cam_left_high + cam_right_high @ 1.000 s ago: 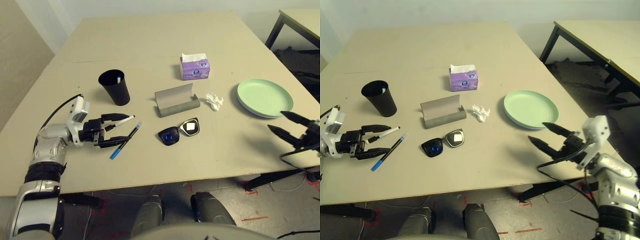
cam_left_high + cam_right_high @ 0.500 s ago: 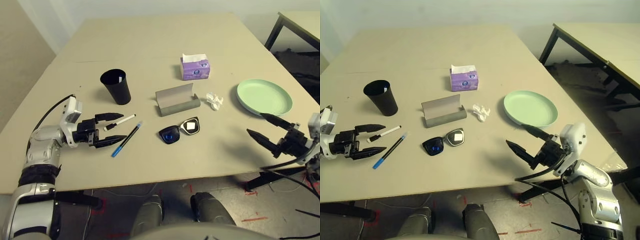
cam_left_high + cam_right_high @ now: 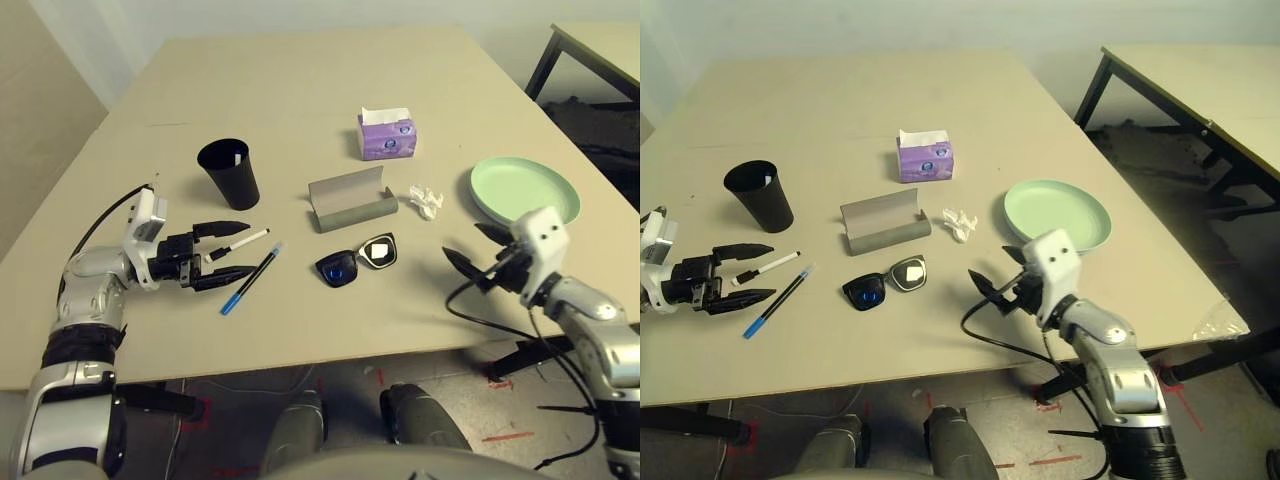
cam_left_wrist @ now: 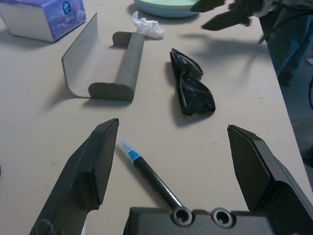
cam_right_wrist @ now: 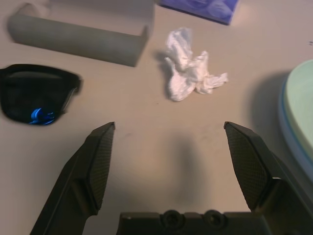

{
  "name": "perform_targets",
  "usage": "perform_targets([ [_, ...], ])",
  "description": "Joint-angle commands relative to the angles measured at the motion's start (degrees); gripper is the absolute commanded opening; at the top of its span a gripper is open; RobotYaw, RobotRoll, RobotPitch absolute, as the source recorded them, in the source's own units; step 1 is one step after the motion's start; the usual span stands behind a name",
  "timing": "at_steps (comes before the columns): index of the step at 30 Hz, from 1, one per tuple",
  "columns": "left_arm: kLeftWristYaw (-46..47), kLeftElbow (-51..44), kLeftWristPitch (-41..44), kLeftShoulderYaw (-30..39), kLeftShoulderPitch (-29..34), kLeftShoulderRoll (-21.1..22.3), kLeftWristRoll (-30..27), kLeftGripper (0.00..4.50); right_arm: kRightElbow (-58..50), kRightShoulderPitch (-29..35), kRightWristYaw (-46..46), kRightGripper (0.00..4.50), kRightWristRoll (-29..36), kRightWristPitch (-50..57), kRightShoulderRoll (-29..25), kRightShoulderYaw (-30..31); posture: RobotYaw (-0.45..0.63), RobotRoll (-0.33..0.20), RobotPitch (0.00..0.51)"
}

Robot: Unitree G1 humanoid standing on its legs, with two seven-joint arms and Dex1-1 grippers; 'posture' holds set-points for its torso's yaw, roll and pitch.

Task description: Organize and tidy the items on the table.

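Note:
On the table [image 3: 300, 80] my left gripper [image 3: 248, 250] is open just above the top, its fingers straddling the white-black marker [image 3: 240, 240] and the blue pen [image 3: 252, 280]. The black cup [image 3: 228, 172] stands upright just behind it. My right gripper [image 3: 463, 242] is open and empty over the front right, between the dark sunglasses [image 3: 357, 262] and the green plate [image 3: 525, 192], which rests on a pale blue one. The crumpled white tissue [image 5: 190, 73] lies just ahead of its fingers. The grey glasses case [image 3: 352, 200] lies open mid-table, the purple tissue pack [image 3: 387, 135] behind it.
A second beige tabletop on black legs [image 3: 1200, 90] stands off to the back right. A black cable [image 3: 1010, 345] trails from my right arm across the table's front edge. The far half of the table is bare beige surface.
My right arm has swung left from over the table's front right by the green plate to nearer the sunglasses and tissue, still open. The left gripper has stayed about where it was.

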Motion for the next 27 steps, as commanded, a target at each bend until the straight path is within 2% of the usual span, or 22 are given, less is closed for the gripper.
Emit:
perform_targets([
  [1, -0.1, -1.3, 0.4, -0.1, 0.8, -0.4, -0.3, 4.50, 4.1, -3.8, -3.2, 4.47, -2.9, 1.5, 1.9, 2.2, -0.08, 0.000, 0.084],
  [16, 0.9, -3.2, 0.6, 0.1, 2.1, -1.1, -0.4, 4.50, 20.1, -16.0, -10.2, 4.47, -8.5, 2.1, 8.8, 5.1, -0.06, 0.000, 0.077],
  [24, 0.9, -3.0, 0.5, 0.0, 2.0, -1.0, -0.2, 4.50, 22.9, -18.3, -12.2, 4.47, -8.7, 2.4, 11.1, 4.2, -0.06, 0.000, 0.074],
  [27, 0.8, -2.9, 0.3, 0.0, 2.0, -0.9, -0.1, 4.50, 23.1, -18.4, -12.4, 3.44, -8.6, 2.1, 11.7, 4.1, -0.06, 0.000, 0.074],
])
